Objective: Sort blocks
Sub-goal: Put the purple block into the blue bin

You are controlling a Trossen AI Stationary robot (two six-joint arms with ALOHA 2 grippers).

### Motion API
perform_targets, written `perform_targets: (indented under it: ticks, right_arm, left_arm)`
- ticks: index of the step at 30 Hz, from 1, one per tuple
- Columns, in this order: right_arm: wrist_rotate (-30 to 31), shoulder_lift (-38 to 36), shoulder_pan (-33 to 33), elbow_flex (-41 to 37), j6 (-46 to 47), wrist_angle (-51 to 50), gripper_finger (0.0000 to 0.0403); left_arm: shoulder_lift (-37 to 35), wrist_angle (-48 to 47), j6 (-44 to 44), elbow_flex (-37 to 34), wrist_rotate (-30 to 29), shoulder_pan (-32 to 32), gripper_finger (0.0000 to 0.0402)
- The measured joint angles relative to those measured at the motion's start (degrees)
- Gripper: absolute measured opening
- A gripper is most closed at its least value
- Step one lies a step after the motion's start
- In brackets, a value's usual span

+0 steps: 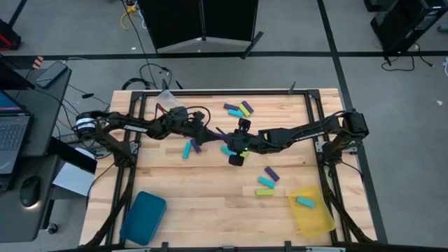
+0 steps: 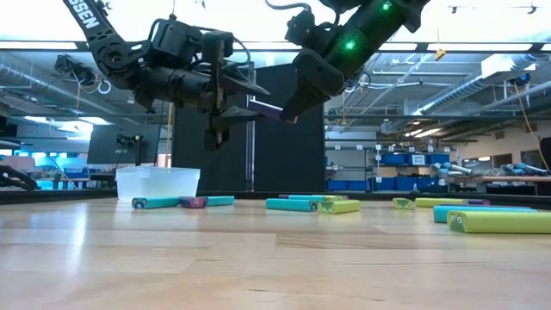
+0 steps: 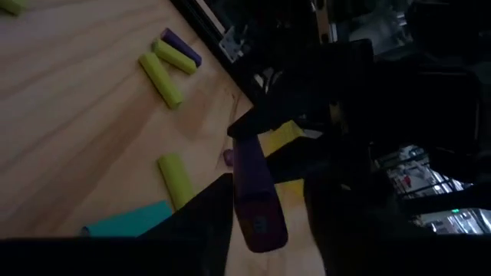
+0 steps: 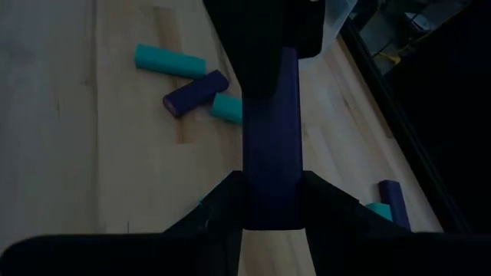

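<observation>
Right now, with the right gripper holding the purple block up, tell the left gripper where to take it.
Take the purple block's free end, the one pointing away from the right gripper. Come in end-on along its length and close across the narrow width. The block hangs roughly level above the table, and the left gripper faces that end.

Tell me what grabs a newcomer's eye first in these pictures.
The two dark arms meet above the middle of the wooden table, with one small oblong purple block held between the left gripper and the right gripper, the right shut on it and the left still closing. Next come the loose cyan, purple and yellow-green blocks scattered around them, and a cyan block lying in the yellow tray at the right front corner.
</observation>
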Motion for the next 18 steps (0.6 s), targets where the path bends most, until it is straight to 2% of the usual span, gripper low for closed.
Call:
perform_targets:
  ticks: [7, 13, 15, 18]
  right_arm:
    - [0.27, 0.0, 0.09, 0.0, -0.37, 0.0, 0.0113]
    - [0.02, 0.02, 0.37, 0.0, 0.78, 0.03, 0.0115]
    - [-0.1, 0.02, 0.34, 0.0, 0.98, 0.35, 0.0141]
    - [-0.1, -0.63, 0.26, 0.0, 1.5, -0.3, 0.0203]
  left_arm:
    - [0.02, -0.82, 1.25, -0.04, 0.34, -0.17, 0.0075]
    - [0.02, -2.08, 6.44, -0.04, 0.87, -0.2, 0.0071]
    - [-0.39, -2.65, 9.65, -0.04, 1.07, -0.07, 0.0069]
    - [-1.93, -3.4, 14.23, -0.02, 1.72, 0.16, 0.0065]
